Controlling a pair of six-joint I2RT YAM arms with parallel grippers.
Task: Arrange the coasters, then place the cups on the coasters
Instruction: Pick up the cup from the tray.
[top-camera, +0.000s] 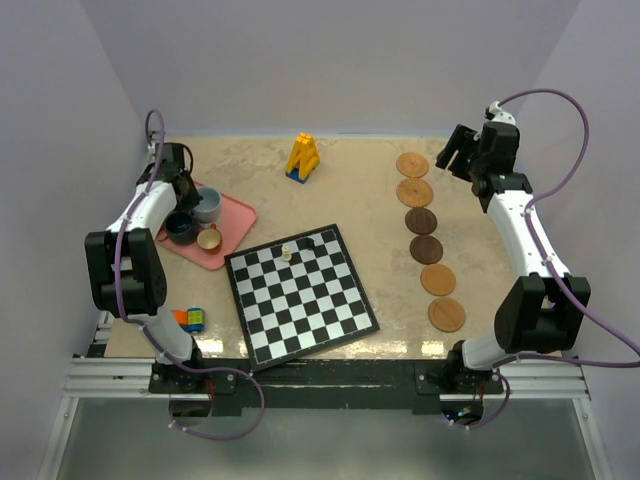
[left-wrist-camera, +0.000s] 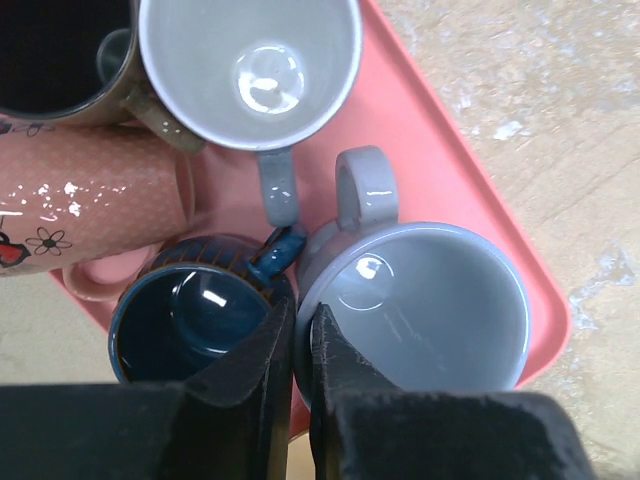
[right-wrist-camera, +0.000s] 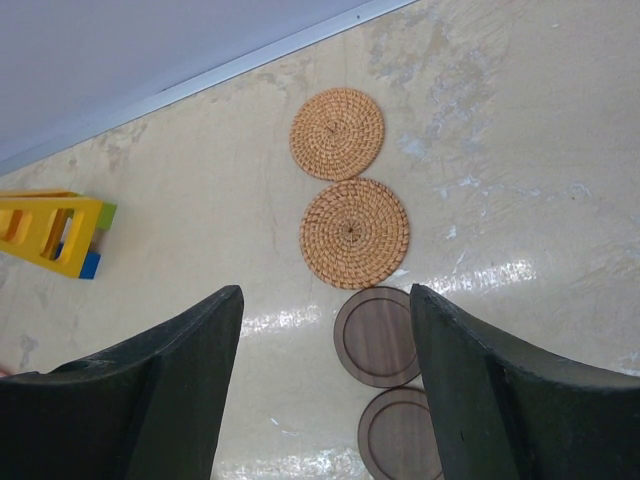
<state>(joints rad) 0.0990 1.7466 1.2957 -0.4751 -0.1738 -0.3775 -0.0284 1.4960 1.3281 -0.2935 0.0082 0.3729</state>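
Where the counter (top-camera: 370, 200) nears its left edge, a pink tray (top-camera: 238, 215) holds the cups (top-camera: 207, 203) packed tight. Teal cup (left-wrist-camera: 195, 320) and pale cup (left-wrist-camera: 430, 310) sit pressed together, handles bunched beside the grey cup (left-wrist-camera: 250, 70). Six coasters (top-camera: 421, 220) lie in a line at the right, close together. Left claw (left-wrist-camera: 297, 322) hangs over the teal-pale seam, fingers nearly together; whether they pinch a rim cannot be told. Lifting here could snag both cups or tip a neighbour. Right claw (right-wrist-camera: 325, 300) gapes wide over the coasters, holding nothing.
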